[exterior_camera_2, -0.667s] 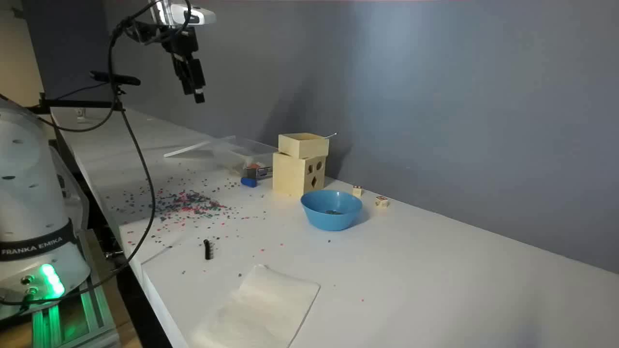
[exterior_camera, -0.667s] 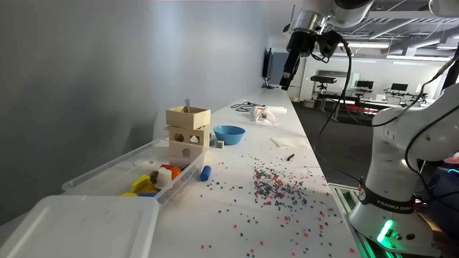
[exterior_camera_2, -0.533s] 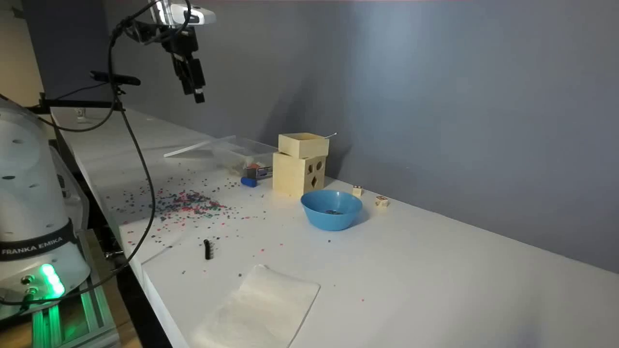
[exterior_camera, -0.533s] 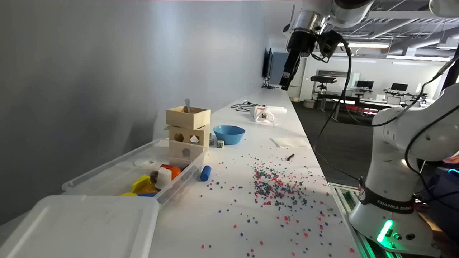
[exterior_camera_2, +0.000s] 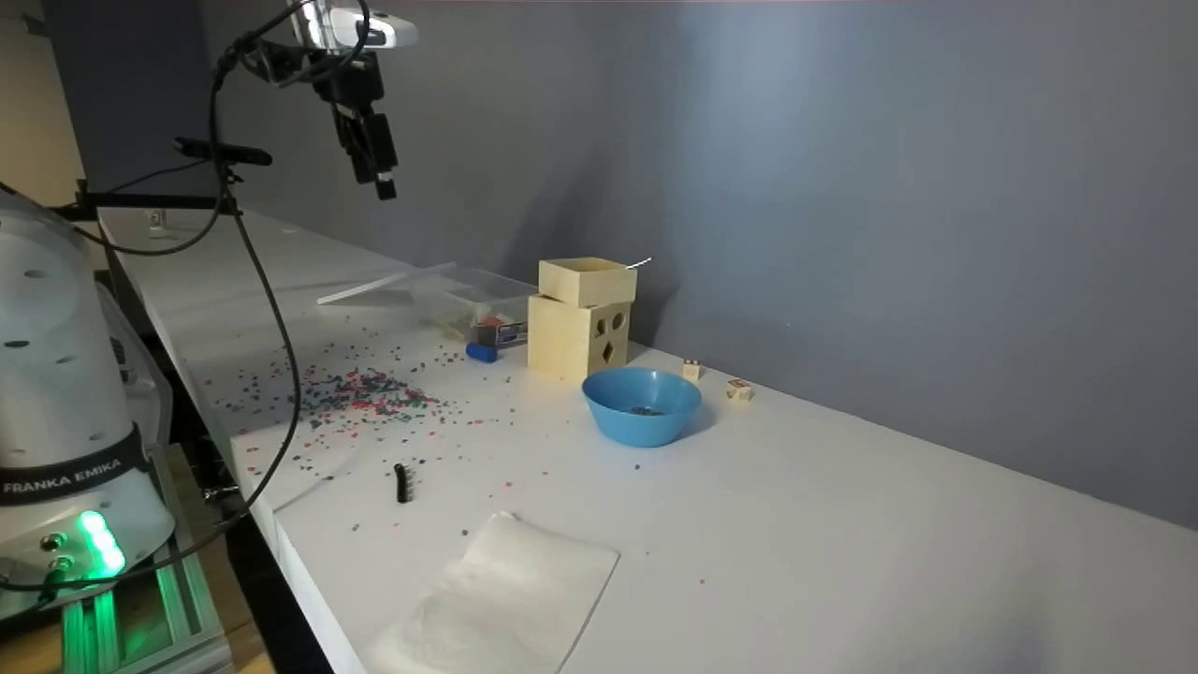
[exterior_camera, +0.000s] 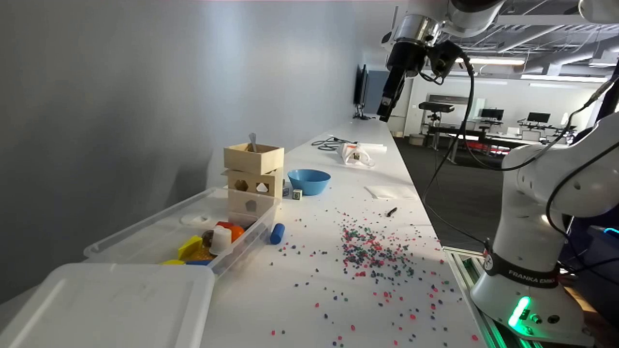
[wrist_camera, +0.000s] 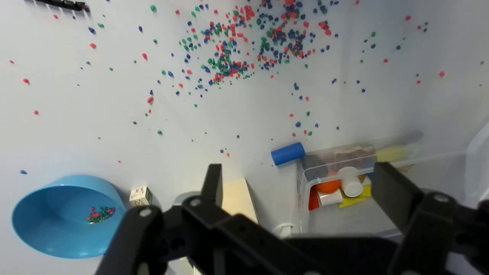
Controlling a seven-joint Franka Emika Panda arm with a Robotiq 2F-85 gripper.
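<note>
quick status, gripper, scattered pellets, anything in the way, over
Gripper open, empty, above table. Pellets loose across table, some in blue bowl. Stacked wooden boxes near bowl, possible obstacle.

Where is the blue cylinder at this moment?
In the wrist view, the blue cylinder lies on the white table right of centre, beside a corner of the clear plastic bin, lower in the picture than most scattered colored bits.

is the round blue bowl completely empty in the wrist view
No, a small clump of red and green pellets lies inside the round blue bowl.
</note>
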